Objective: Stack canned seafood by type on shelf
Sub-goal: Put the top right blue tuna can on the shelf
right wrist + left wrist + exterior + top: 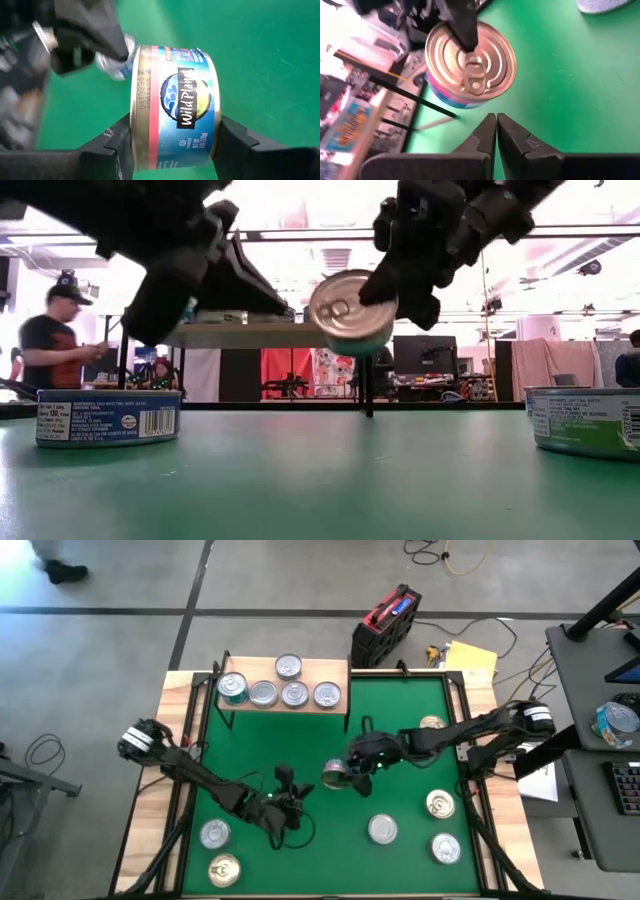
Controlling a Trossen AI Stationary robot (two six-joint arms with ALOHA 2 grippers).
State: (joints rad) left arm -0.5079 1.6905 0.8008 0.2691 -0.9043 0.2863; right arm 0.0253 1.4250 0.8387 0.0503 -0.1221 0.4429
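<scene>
Five tins stand on the shelf (300, 671) at the far left; seven remain on the green mat (400, 730). The right gripper (350, 772) holds a Wild Planet tin (334, 776) clamped across its top and bottom, tilted on edge, above mid-mat. The left gripper (290, 802), jaws closed and empty, hovers just beside it, to its near left.

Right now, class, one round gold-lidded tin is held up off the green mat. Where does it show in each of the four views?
High view: gold-lidded tin at mat centre, in the right gripper.
Low view: upper middle, lid facing us, lifted off the mat.
Left wrist view: upper centre, beyond the shut left gripper.
Right wrist view: centre, clamped on edge.
Shared landmark: the green mat.
</scene>
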